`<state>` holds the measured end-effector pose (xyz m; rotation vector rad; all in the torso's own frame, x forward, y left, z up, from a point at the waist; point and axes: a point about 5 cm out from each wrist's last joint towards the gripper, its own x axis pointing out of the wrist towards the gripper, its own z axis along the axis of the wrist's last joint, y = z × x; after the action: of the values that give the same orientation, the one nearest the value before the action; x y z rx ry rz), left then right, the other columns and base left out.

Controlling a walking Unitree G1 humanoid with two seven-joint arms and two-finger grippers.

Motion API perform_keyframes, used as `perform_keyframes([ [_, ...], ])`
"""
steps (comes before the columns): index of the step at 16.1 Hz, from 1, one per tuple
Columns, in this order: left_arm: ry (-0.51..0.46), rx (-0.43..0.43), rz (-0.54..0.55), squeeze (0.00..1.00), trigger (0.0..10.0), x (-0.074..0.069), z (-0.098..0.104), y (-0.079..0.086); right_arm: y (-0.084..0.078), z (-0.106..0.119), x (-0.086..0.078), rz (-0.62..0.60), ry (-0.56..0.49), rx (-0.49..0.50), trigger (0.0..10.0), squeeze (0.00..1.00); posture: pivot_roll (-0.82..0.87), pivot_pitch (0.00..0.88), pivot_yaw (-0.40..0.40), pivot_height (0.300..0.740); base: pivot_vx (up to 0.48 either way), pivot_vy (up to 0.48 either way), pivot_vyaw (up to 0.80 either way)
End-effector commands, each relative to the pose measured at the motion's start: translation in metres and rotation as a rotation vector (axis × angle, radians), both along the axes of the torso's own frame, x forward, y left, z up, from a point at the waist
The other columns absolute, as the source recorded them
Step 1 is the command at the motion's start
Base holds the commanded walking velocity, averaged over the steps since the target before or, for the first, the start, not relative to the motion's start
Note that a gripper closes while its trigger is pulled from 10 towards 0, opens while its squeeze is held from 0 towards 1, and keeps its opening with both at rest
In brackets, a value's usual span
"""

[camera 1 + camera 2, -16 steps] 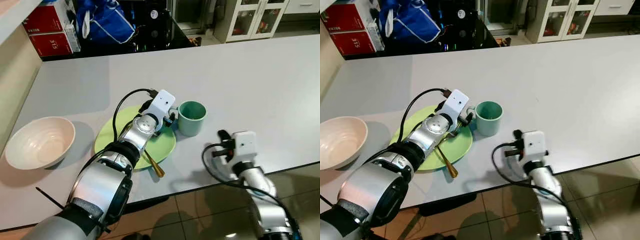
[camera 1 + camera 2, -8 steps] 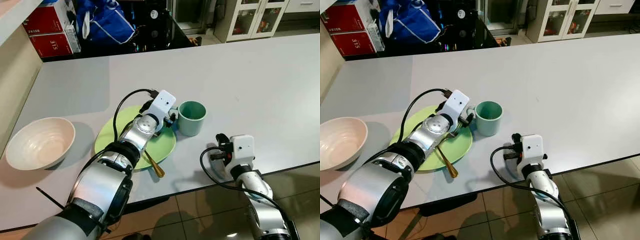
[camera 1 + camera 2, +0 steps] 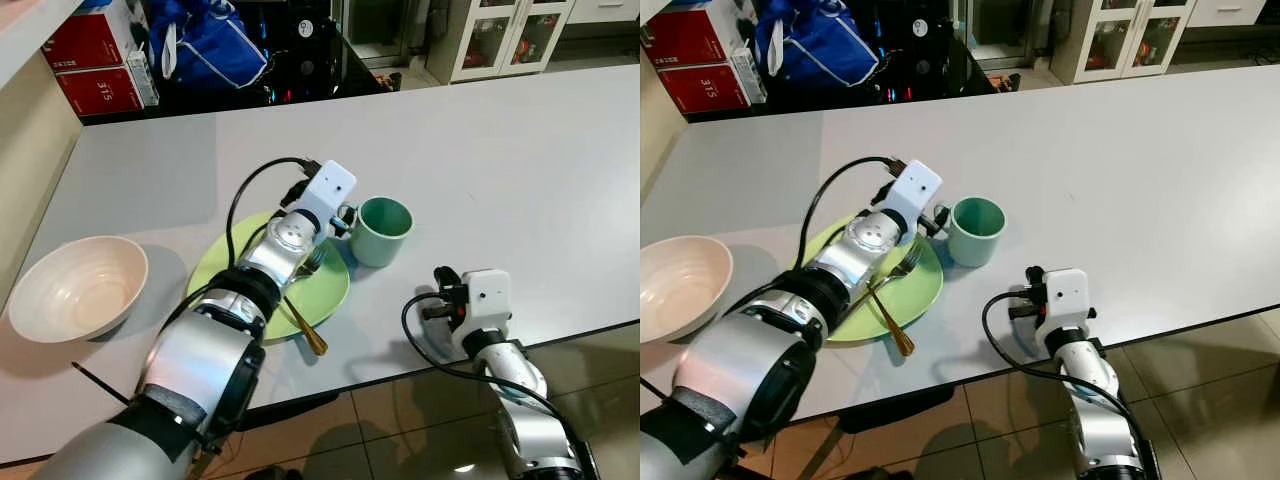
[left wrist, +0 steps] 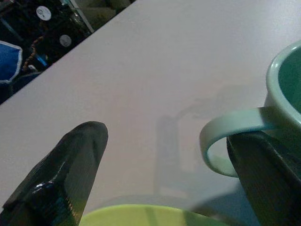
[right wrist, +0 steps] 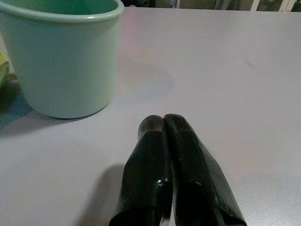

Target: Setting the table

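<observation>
You've got a pale green mug [image 3: 383, 231] w/ a loop handle standing upright on the grey table [image 3: 520, 170], just right of the lime-green plate [image 3: 220, 275] that carries a silver fork and a gold-handled utensil [image 3: 303, 318]; a cream bowl [image 3: 76, 289] sits well apart to the left. Your left gripper [image 4: 160, 188] is over the plate's far edge, fingers spread wide, one black finger [image 4: 263, 174] right at the handle. Your right gripper [image 5: 175, 174] rests low near the table's front edge, fingers pressed together, nothing btwn them.
</observation>
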<state>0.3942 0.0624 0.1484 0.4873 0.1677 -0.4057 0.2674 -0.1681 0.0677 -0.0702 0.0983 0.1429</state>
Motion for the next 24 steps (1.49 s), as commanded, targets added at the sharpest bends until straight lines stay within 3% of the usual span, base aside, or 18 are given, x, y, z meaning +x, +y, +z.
perform_keyframes([
  [1, -0.09, 0.013, 0.009, 0.0, 10.0, 0.01, 0.026, 0.005, 0.004, 0.002, 0.0, 0.01, -0.014, -0.002, 10.0, 0.0, -0.1, 0.0, 0.084, 0.74, 0.0, 0.0, 0.0],
  [6, -0.2, -0.011, 0.12, 0.0, 10.0, 0.023, 0.062, 0.038, 0.014, -0.003, -0.001, 0.04, 0.0, 0.006, 10.0, 0.0, -0.08, 0.0, 0.088, 0.74, 0.0, 0.0, 0.0],
  [8, -0.218, -0.027, 0.13, 0.0, 10.0, 0.026, 0.073, 0.043, 0.013, -0.005, -0.002, 0.04, 0.007, 0.006, 10.0, 0.0, -0.08, 0.0, 0.089, 0.74, 0.0, 0.0, 0.0],
  [12, -0.194, -0.018, 0.093, 0.0, 10.0, 0.023, 0.062, 0.033, 0.012, -0.005, -0.002, 0.031, 0.008, 0.004, 10.0, 0.0, -0.09, 0.0, 0.096, 0.74, 0.0, 0.0, 0.0],
  [15, -0.202, -0.035, 0.081, 0.0, 10.0, 0.023, 0.066, 0.029, 0.011, -0.008, -0.005, 0.033, 0.016, 0.001, 10.0, 0.0, -0.09, 0.0, 0.093, 0.74, 0.0, 0.0, 0.0],
  [18, -0.206, -0.131, 0.117, 0.0, 10.0, 0.025, 0.075, 0.038, 0.016, -0.006, -0.005, 0.045, 0.012, 0.006, 10.0, 0.0, -0.07, 0.0, 0.082, 0.74, 0.0, 0.0, 0.0],
  [24, -0.257, -0.18, 0.17, 0.0, 10.0, 0.022, 0.083, 0.091, 0.018, -0.003, 0.0, 0.061, 0.002, 0.008, 10.0, 0.0, -0.03, 0.0, 0.07, 0.74, 0.0, 0.0, 0.0],
])
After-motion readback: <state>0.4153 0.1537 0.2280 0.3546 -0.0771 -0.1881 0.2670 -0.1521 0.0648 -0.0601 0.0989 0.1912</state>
